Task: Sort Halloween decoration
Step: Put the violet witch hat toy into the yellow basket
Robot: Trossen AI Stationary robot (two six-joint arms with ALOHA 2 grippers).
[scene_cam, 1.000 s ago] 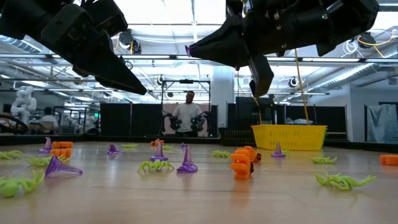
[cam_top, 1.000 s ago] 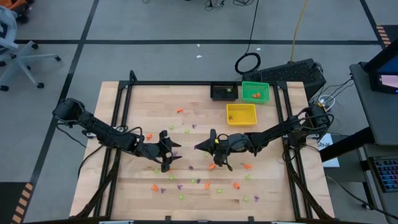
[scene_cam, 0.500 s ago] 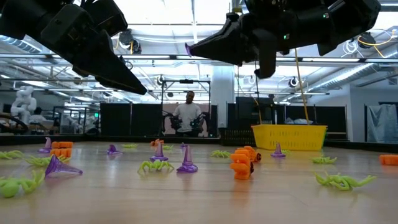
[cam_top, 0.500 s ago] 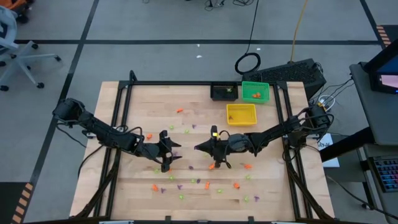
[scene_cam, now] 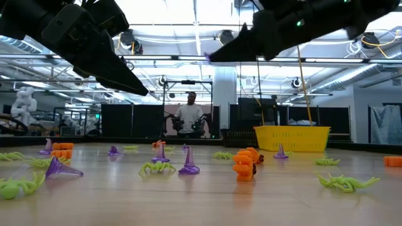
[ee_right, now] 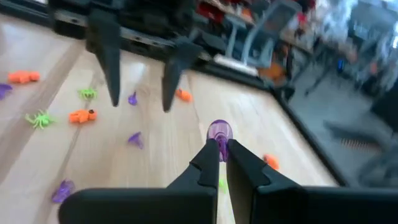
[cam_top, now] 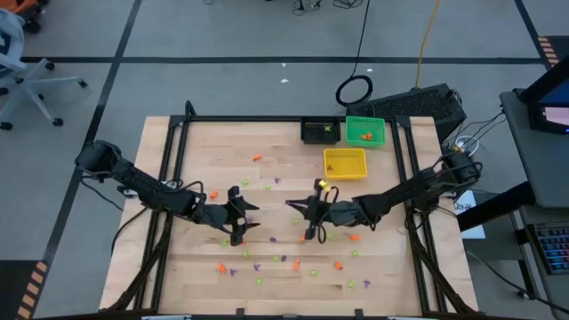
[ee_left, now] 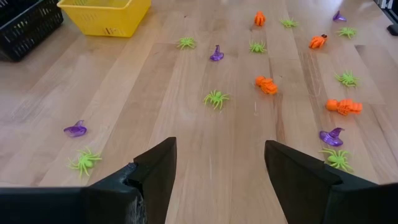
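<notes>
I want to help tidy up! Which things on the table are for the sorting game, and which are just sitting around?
For the game:
- purple witch hat pinched in the right hand
- green spiders
- orange pumpkins
- yellow bin, green bin, black bin

Just around:
- cable ring on the floor
- office chair

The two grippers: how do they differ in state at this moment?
The left gripper has its fingers spread open and holds nothing; the right gripper is shut on a small purple trinket. In the high view the left one is left of the table's middle, the right one near its centre. Both hang above the table.
</notes>
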